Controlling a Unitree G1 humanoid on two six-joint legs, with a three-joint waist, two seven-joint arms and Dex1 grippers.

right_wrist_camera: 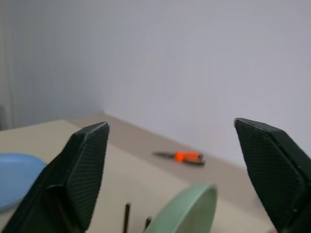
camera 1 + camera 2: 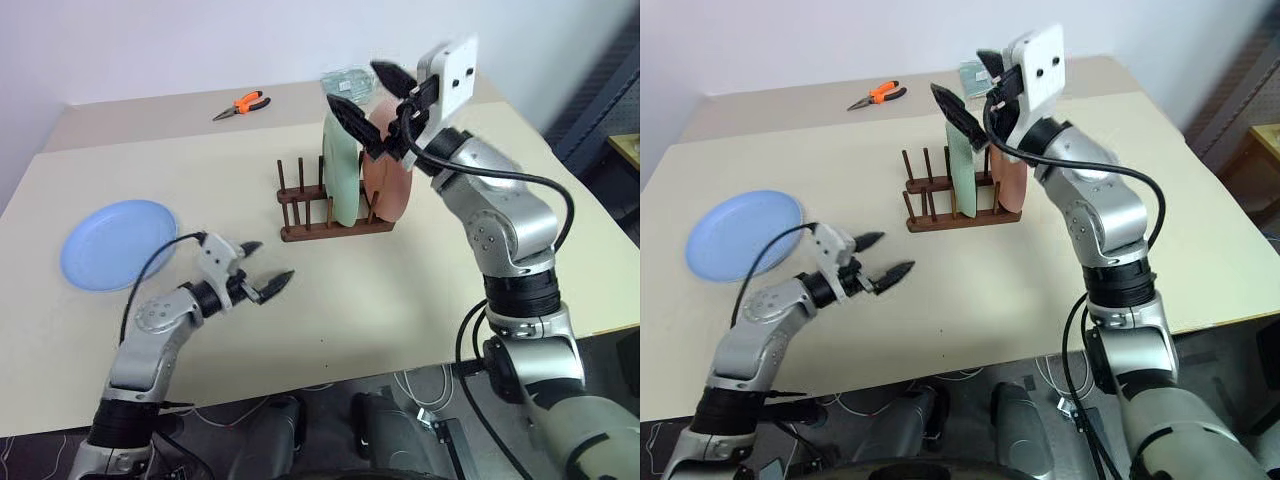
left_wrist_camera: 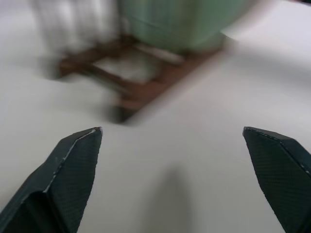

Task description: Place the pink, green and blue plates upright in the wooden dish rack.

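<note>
The wooden dish rack (image 2: 300, 205) stands mid-table with the green plate (image 2: 340, 170) and the pink plate (image 2: 388, 175) upright in it, side by side. Flat on the table at the far left lies the blue plate (image 2: 118, 243). My right gripper (image 2: 370, 100) hovers open just above the two racked plates, holding nothing. My left gripper (image 2: 265, 268) is open and empty, low over the table between the blue plate and the rack, pointing toward the rack (image 3: 131, 82). The green plate's rim (image 1: 184, 211) shows below the right fingers.
Orange-handled pliers (image 2: 243, 104) lie near the table's far edge. A greenish packet (image 2: 345, 82) sits behind the rack. Several free pegs stand at the rack's left end. Cables hang below the table's near edge.
</note>
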